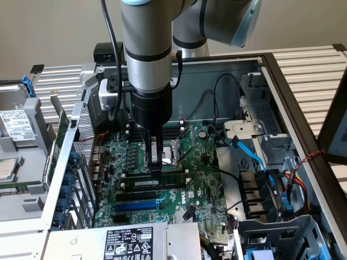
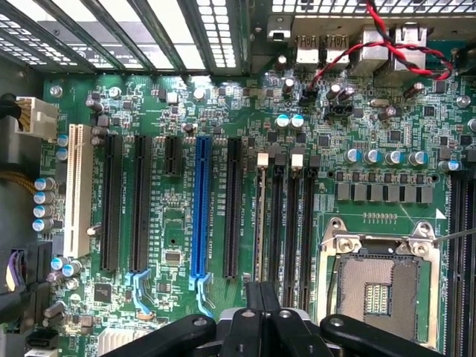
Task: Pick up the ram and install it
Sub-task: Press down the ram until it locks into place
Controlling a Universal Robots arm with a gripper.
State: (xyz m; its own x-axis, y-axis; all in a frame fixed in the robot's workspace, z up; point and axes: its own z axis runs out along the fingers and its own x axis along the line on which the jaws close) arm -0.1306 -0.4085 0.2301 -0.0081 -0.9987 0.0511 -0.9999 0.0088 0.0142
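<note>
Ram [image 1: 157,184], a long, narrow green circuit-board stick with black chips and a small white label, stands on edge in a black memory slot of the green motherboard [image 1: 203,187], directly beneath the fingers [image 1: 157,165]. The black fingers are closed, tip against tip, and hold nothing between them. Their tips sit right at the ram's upper edge, about halfway along the stick; whether they actually press on it cannot be told.

In the wrist view the closed fingers [image 2: 254,305] point down at the motherboard [image 2: 171,253]. The ram [image 2: 259,223] shows edge-on as a thin pale strip running straight away from the fingertips, ending at a white end clip [image 2: 262,159]. Just to one side of the fingers lie empty black memory slots [image 2: 297,223], and past them is the square metal processor socket [image 2: 379,279]. To the other side, a black expansion slot [image 2: 232,208] comes first, then the long blue expansion slot [image 2: 201,212], and well beyond it a white expansion slot [image 2: 74,201]. Far from the fingertips, a twisted red and black wire pair [image 2: 387,46] crosses the rear ports.

In the exterior view the silver robot arm [image 1: 146,54] comes straight down into the open grey metal computer case [image 1: 282,70]. The blue expansion slot [image 1: 138,206] lies near the fingers, towards the camera. Blue flat cables [image 1: 255,157] hang well off towards the exterior view's right.
</note>
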